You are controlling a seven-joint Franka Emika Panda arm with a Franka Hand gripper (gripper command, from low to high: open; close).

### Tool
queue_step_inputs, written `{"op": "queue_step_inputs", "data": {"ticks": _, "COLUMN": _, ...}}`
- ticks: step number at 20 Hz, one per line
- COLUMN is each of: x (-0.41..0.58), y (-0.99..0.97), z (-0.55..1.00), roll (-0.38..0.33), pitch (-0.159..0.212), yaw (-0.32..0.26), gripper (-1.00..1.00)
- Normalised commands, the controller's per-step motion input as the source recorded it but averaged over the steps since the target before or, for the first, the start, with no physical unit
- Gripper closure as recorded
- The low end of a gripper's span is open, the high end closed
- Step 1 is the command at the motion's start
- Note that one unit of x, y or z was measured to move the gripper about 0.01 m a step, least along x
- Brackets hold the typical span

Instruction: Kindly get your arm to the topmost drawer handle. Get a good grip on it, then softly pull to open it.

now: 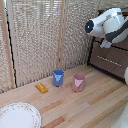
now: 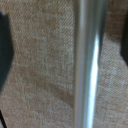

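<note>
the end effector [image 2: 64,55] is spread, its dark fingers [image 2: 5,60] on either side of the drawer handle [image 2: 90,65], which runs between them untouched, just before the brown drawer front [image 2: 40,75]. beyond, the white arm [image 1: 107,25] reaches to the dresser above the desk [image 1: 95,102].

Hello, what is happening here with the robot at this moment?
The white arm is up at the dark brown drawers on the exterior view's right. In the wrist view a silver handle bar fills the frame, so the pincer is very close to it, but a grip cannot be confirmed. On the table a blue cup, pink cup, yellow block and plate lie untouched.
</note>
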Motion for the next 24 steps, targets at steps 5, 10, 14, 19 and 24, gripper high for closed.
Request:
{"op": "queue_step_inputs", "data": {"ticks": 5, "x": -0.131, "y": -0.28, "z": -0.03, "roll": 0.005, "pitch": 0.000, "yaw": -0.016, "gripper": 1.00}}
{"op": "queue_step_inputs", "data": {"ticks": 10, "x": -0.025, "y": 0.56, "z": -0.15, "roll": 0.034, "pitch": -0.004, "yaw": -0.015, "gripper": 1.00}}
{"op": "queue_step_inputs", "data": {"ticks": 14, "x": 0.084, "y": 0.96, "z": -0.24, "roll": 0.022, "pitch": 0.000, "yaw": -0.010, "gripper": 1.00}}
{"op": "queue_step_inputs", "data": {"ticks": 19, "x": 0.327, "y": 0.89, "z": -0.29, "roll": 0.009, "pitch": 0.000, "yaw": -0.072, "gripper": 1.00}}
{"op": "queue_step_inputs", "data": {"ticks": 24, "x": 0.291, "y": 0.81, "z": -0.17, "roll": 0.005, "pitch": 0.004, "yaw": -0.108, "gripper": 1.00}}
